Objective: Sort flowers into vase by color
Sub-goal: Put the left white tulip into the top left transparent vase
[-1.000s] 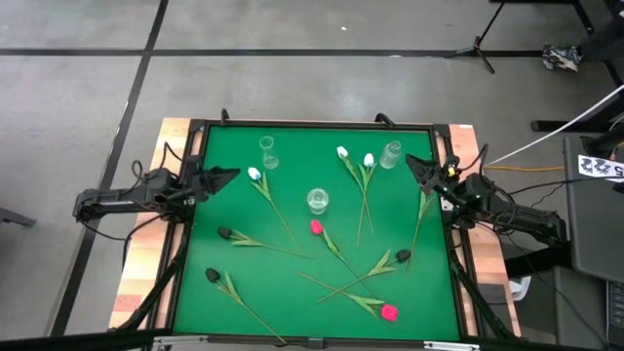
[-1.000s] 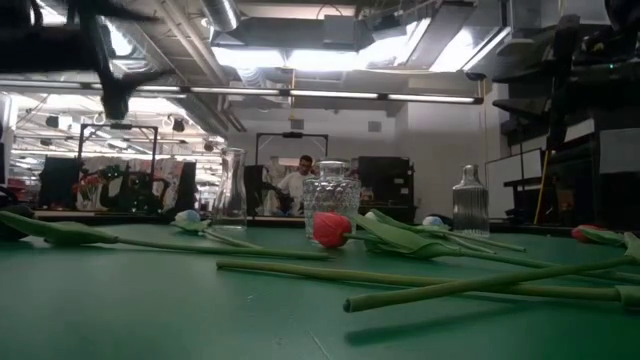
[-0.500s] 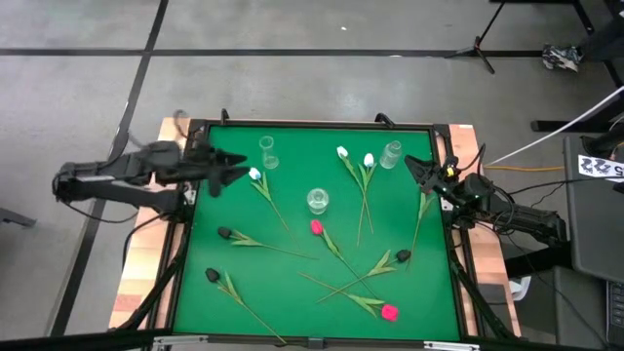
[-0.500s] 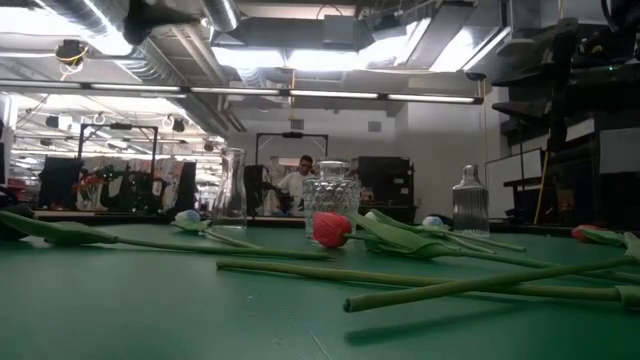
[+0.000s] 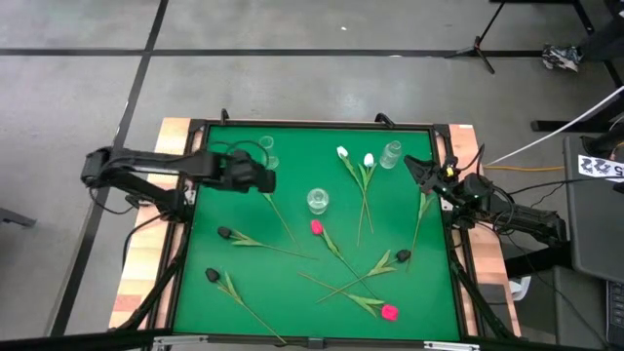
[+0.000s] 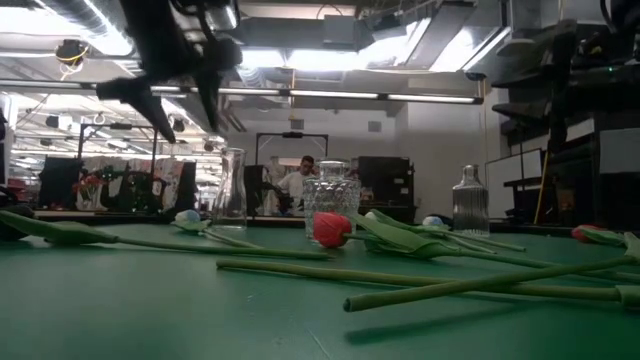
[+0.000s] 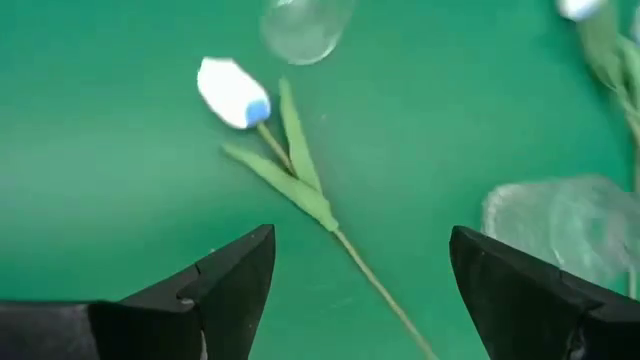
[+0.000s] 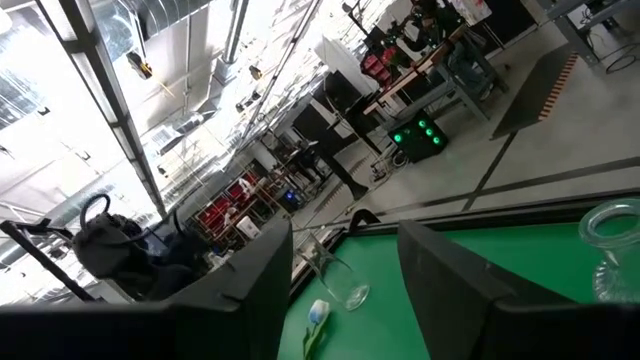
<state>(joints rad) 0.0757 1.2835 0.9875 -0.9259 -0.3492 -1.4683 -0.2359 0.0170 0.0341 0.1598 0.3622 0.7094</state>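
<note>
Sorting not begun: all nine long-stemmed artificial tulips (image 5: 322, 234) lie loose on the green desk (image 5: 292, 292); clear glass vases (image 5: 317, 200) stand empty. Left end effector (image 5: 263, 178), fingers apart, hovers over the ten-o'clock white-headed tulip (image 7: 232, 92). Right end effector (image 5: 417, 169) waits at three o'clock, fingers apart, empty.

Hidden under the left gripper (image 5: 261, 179) from above: white tulip head (image 7: 232, 93). Blurred up close: glass vases (image 7: 305, 22). Cut off low: left arm.
</note>
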